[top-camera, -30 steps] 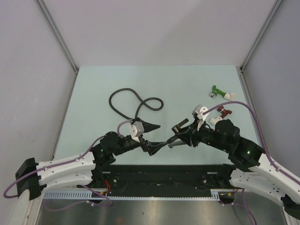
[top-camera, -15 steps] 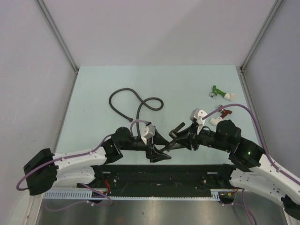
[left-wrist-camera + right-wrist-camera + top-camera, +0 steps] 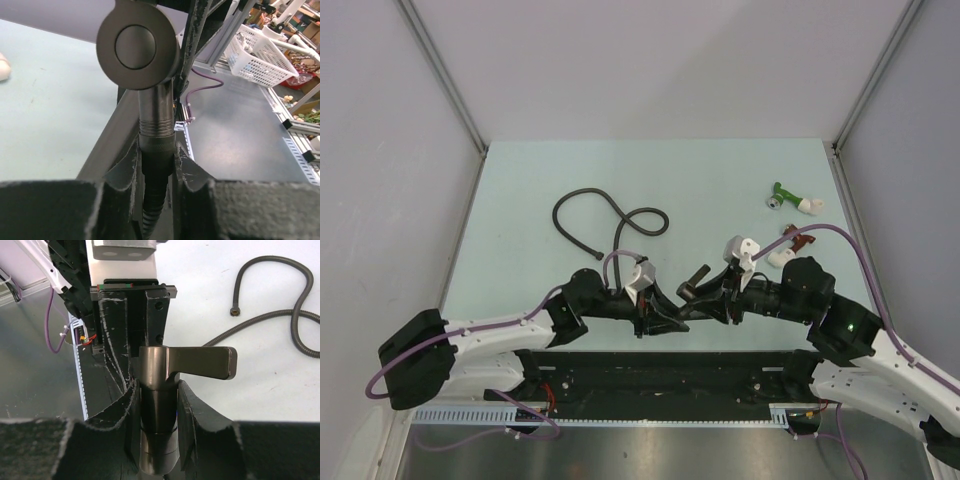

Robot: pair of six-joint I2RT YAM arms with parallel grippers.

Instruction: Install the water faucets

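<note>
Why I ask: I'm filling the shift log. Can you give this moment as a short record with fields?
faucet: dark metal, held between both grippers, above the near part of the table
left gripper: closed on the faucet's threaded stem, below its round end
right gripper: closed on the faucet's body, under the lever
hose: coiled loose on the table, beyond the left arm
fittings: green fitting and dark-red fitting lying far right, not gripped
task state: faucet not installed yet

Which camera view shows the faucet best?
The right wrist view: the faucet is close, body between the jaws, flat lever pointing sideways. The left wrist view shows its round end, threaded stem and long spout. The top external view shows it small, between the arms.
</note>
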